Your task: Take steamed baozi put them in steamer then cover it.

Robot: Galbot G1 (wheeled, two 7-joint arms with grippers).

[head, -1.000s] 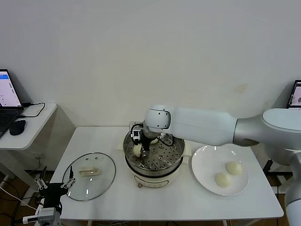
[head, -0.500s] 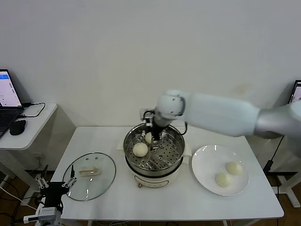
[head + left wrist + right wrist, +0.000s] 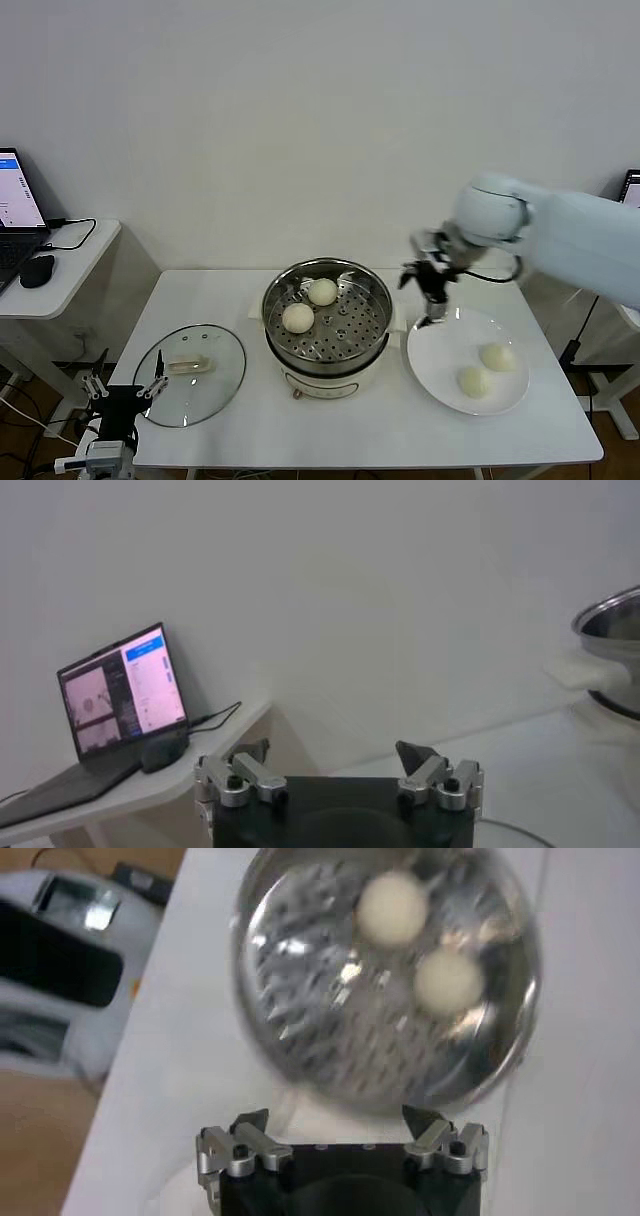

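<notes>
Two baozi lie on the perforated tray of the steel steamer at the table's middle. They also show in the right wrist view. Two more baozi lie on the white plate to the right. My right gripper is open and empty, held above the plate's left rim beside the steamer. The glass cover with its cream handle lies flat on the table to the left. My left gripper is open and empty, held above the table's front left corner.
A side table at the far left holds a laptop and a mouse; both show in the left wrist view. The steamer's rim shows there too. A second screen stands at the right edge.
My right gripper has let go of a baozi in the steamer, risen, and swung right to above the plate's left rim. The steamer now holds two baozi. The left arm barely moved.
</notes>
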